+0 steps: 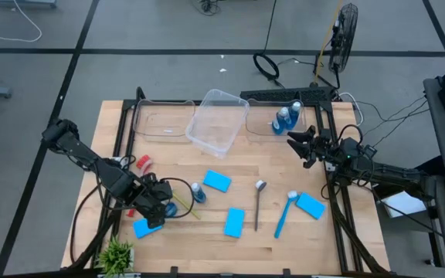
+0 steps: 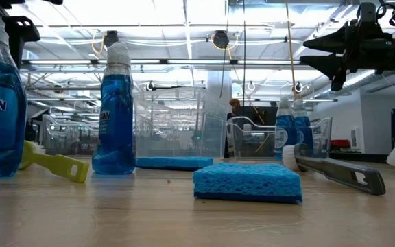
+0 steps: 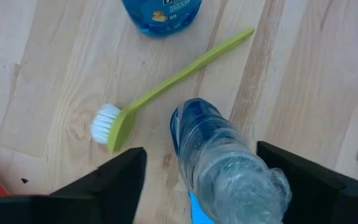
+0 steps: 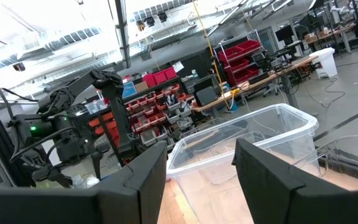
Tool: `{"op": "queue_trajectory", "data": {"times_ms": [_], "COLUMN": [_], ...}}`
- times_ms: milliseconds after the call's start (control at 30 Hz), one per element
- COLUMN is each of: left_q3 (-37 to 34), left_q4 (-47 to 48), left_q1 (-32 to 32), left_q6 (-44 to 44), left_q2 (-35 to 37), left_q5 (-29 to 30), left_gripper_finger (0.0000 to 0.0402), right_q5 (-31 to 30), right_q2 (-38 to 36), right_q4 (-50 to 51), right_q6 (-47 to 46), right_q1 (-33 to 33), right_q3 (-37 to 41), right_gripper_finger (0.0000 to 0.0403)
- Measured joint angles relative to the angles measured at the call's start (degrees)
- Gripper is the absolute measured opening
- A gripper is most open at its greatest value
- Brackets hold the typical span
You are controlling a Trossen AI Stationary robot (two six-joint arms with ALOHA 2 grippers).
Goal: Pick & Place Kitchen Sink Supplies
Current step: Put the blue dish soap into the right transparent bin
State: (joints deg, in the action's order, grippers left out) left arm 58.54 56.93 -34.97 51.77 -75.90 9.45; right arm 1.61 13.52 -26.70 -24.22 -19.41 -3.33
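The left claw [image 3: 197,186] stands apart around an upright blue soap bottle [image 3: 229,162] at the bench's [image 1: 207,232] front left, not yet clamped; closing off-centre could topple it onto the yellow-green brush [image 3: 166,87]. The right claw [image 1: 301,147], apart and empty, waits beside the bins.

Visible: four bottles, four sponges, four brushes.

blue bottle [image 3: 229,162], yellow-green brush [image 3: 166,87], bright-blue sponge [image 2: 247,182]
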Motion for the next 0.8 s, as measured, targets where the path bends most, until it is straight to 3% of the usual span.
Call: {"op": "queue_trajectory", "data": {"times_ms": [300,800], "left_q3": [0.02,0.02], "left_q4": [-0.05,-0.09], "left_q1": [0.01,0.01], "left_q6": [-0.68,-0.59], "left_q2": [0.07,0.74], "left_q5": [-0.77,-4.4], "left_gripper_finger": [0.0142,0.0142], "right_q5": [0.0,0.0], "right_q2": [0.0,0.01], "right_q4": [0.0,-0.02], "right_q6": [0.01,-0.01], "right_q1": [0.01,-0.01], "right_q3": [0.01,0.01], "right_gripper_finger": [0.0178,0.0178]}}
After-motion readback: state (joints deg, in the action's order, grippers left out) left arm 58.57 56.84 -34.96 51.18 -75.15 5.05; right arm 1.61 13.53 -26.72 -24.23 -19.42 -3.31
